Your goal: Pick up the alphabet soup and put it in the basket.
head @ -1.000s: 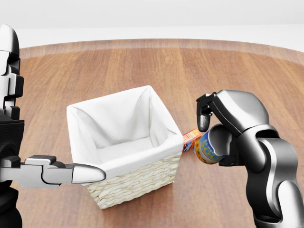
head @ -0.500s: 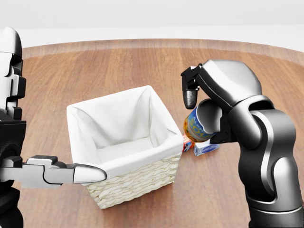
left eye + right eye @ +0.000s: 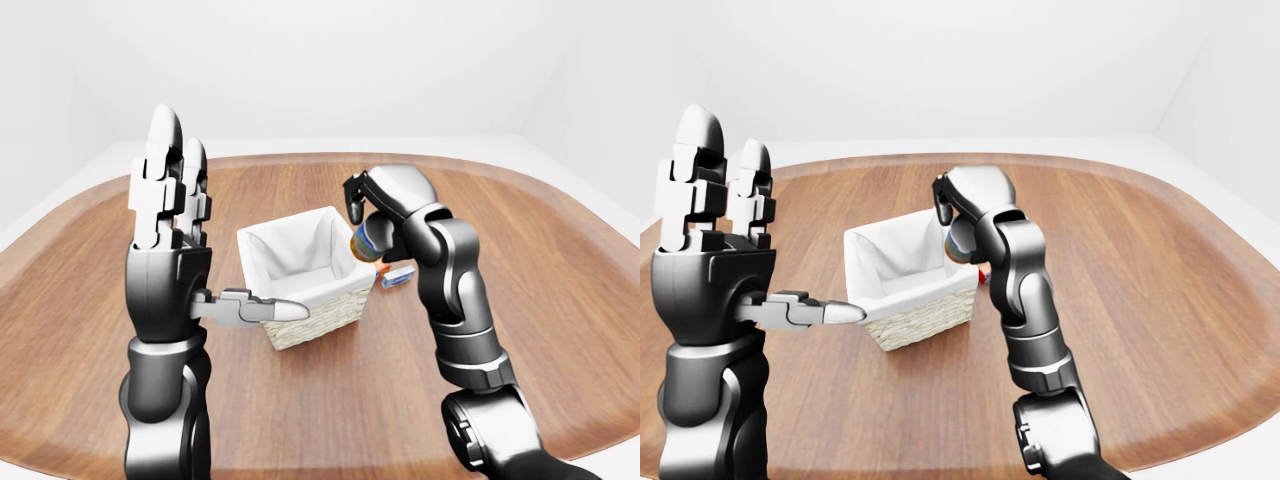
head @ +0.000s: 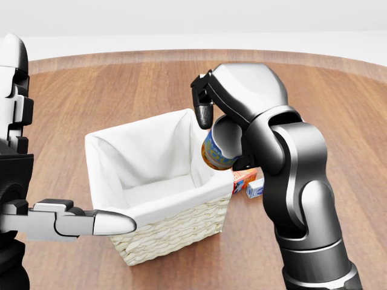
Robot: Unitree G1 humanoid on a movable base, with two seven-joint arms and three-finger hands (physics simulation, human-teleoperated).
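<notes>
the right hand (image 4: 219,136) is holding the alphabet soup (image 4: 215,152) clamped between its fingers, the can tilted and hanging just over the right rim of the basket (image 4: 158,181) in the head view. it is being carried there, by my reading, so that it can drop inside the white cloth lining rather than catch on the woven wall; a little more travel toward the view's left would probably put it squarely above the opening. how firmly the fingers are wrapping the can is hard to say, since the palm is hiding most of it. the left hand (image 3: 170,240) is standing raised and spread, fingers pointing up and the thumb (image 4: 91,222) reaching out sideways just beside the basket's lower left corner, holding nothing; it seems to be kept clear of the drop. on the wooden surface (image 3: 560,290), just right of the basket, a small orange box (image 4: 244,179) and a blue-and-white carton (image 4: 254,188) are lying partly behind the right arm.
</notes>
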